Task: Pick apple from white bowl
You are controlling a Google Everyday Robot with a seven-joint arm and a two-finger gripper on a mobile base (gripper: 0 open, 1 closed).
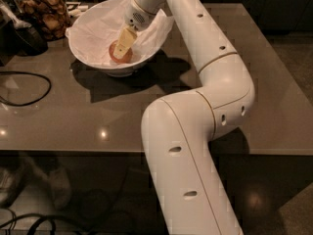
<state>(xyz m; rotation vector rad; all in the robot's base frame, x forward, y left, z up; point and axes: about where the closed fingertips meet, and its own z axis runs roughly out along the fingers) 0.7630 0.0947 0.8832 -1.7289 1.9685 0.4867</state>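
The gripper point(123, 42) is down inside the white bowl point(78, 44), its pale yellowish tip lying over the near top of the apple point(117, 55). Whether it has closed on the fruit I cannot tell (the tip hides the contact). The apple sits at the bottom of the bowl on the crinkled paper lining point(100, 27), slightly toward the bowl's right half.

This looks like the grasping step: the reach is made, the lift is not yet done. Once the grip is sound, the next move calls for a straight rise, high enough to clear the rim and the paper's upturned corner, without tipping the bowl.

The wrist point(142, 10) comes in from above the bowl's far right edge and slants down and leftward. The forearm runs back across the brown table point(98, 114) to a bent elbow point(226, 87), and the thick upper link drops toward the bottom of the view. A glass jar of cookies point(43, 10) stands just left of the bowl.
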